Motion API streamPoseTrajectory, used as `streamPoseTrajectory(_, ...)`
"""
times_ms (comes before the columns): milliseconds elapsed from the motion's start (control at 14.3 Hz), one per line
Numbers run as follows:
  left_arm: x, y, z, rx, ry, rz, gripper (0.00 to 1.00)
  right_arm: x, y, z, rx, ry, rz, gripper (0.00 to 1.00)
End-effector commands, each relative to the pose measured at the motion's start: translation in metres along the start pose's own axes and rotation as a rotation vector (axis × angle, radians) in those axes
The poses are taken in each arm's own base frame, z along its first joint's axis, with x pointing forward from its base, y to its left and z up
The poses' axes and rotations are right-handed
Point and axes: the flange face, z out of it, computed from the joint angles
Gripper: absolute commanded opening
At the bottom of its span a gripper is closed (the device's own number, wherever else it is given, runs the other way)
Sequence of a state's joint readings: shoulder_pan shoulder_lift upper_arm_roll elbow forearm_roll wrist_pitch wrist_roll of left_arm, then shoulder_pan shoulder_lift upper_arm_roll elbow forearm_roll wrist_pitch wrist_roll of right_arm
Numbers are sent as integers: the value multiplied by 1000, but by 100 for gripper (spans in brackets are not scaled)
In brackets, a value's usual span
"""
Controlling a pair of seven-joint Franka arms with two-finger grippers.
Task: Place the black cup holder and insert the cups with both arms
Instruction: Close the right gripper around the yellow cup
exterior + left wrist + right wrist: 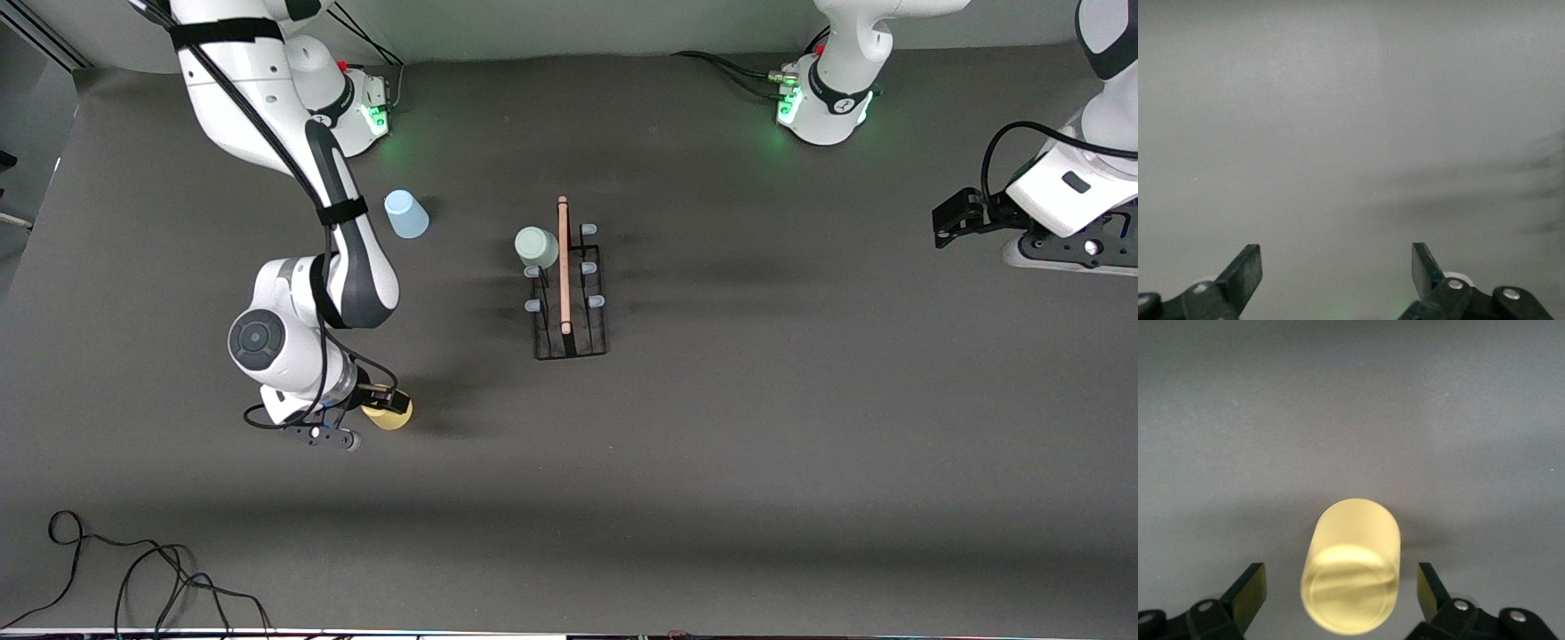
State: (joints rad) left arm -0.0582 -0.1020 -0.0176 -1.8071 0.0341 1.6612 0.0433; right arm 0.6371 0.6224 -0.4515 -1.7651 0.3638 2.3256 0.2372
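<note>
A: Front view — black cup holder point(570, 302) mid-table point(711, 444), pale green cup point(537, 247) upturned on one of its pegs. Light blue cup point(406, 214) toward the right arm's end of the holder.

B: Hands?

A: Right hand point(1341, 583) fingers apart, above the yellow cup point(1351, 575), nearer the camera than the holder — not clamped. Left hand point(1337, 267) fingers apart, empty; that arm waits.

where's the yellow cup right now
The yellow cup sits on the table toward the right arm's end, nearer the front camera than the blue cup, below the open fingers of the right hand.
</note>
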Motion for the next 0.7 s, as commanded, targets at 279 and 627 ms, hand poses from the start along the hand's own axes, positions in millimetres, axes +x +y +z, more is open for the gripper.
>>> streamPoseTrajectory(279, -2, 1, -5, 4, 4, 7, 100, 8, 0, 7, 26, 2, -10, 90)
streamPoseTrajectory(627, -2, 3, -5, 5, 4, 4, 100, 3, -3, 14, 46, -16, 8, 92)
